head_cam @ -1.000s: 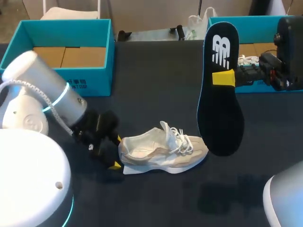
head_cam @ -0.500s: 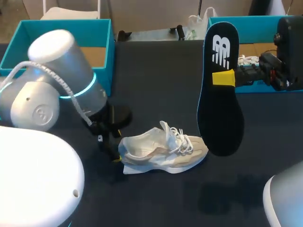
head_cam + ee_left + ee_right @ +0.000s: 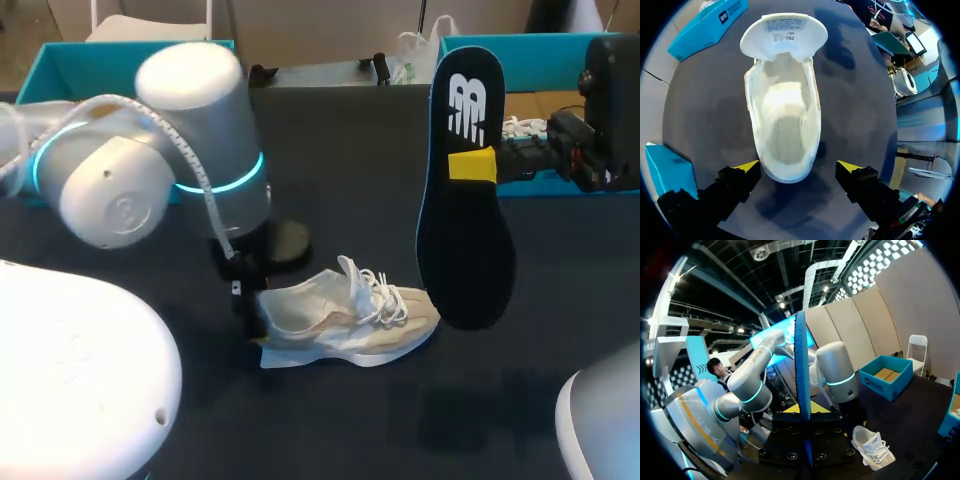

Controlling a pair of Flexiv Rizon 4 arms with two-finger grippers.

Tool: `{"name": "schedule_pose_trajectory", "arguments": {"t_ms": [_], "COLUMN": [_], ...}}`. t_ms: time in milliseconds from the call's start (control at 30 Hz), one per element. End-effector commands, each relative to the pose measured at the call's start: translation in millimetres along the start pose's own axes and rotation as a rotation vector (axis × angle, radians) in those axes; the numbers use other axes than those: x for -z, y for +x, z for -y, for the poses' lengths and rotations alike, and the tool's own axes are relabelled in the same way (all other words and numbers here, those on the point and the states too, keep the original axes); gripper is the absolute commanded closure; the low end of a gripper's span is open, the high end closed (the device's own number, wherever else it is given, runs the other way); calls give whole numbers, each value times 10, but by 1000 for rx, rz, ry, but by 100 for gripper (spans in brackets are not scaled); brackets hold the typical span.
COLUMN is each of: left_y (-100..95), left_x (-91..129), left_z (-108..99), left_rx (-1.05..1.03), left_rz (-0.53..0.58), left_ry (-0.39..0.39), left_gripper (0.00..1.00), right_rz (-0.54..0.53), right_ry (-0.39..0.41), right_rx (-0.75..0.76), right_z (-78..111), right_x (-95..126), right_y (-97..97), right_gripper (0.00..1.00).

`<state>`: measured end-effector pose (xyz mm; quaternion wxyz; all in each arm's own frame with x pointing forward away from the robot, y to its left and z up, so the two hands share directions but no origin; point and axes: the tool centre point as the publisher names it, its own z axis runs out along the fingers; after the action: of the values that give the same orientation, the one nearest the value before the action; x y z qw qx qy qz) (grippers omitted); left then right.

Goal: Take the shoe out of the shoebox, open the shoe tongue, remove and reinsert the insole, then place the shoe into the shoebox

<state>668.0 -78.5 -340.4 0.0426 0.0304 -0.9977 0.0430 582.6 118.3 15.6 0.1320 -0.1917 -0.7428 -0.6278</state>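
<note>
Lying on the dark table (image 3: pixel 360 140), the white shoe (image 3: pixel 345 320) has its tongue folded forward; the left gripper (image 3: pixel 797 167) straddles the shoe's heel, fingers apart and clear of it. Above the shoe's toe, the right gripper (image 3: pixel 803 410) is clamped on the upright dark insole (image 3: pixel 465 250)

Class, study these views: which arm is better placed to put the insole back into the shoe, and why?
Right. The right gripper is shut on the insole, held upright beside the shoe. The left gripper is open and empty, straddling the heel, so it seems suited to steadying.
</note>
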Motion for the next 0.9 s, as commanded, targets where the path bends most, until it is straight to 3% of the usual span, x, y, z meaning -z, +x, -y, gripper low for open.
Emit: {"name": "schedule_pose_trajectory", "arguments": {"t_ms": [33, 200, 467, 700, 900], "left_y": [26, 68, -86, -304, -452], "left_x": [-19, 146, 317, 243, 25], "left_z": [79, 142, 279, 463, 648], "left_rx": [2, -1, 7, 10, -5], "left_rz": [10, 40, 71, 73, 73], "left_ry": [-77, -69, -64, -56, -34], "left_gripper": [0, 0, 0, 0, 0], "right_rz": [-1, -1, -1, -1, -1], "right_ry": [3, 3, 3, 3, 3], "right_rx": [-1, -1, -1, -1, -1], "right_z": [-16, -16, -16, -16, -16], "right_x": [-26, -26, -26, -26, -26], "right_y": [-17, -17, -17, -17, -17], "right_gripper": [100, 100, 100, 100, 100]}}
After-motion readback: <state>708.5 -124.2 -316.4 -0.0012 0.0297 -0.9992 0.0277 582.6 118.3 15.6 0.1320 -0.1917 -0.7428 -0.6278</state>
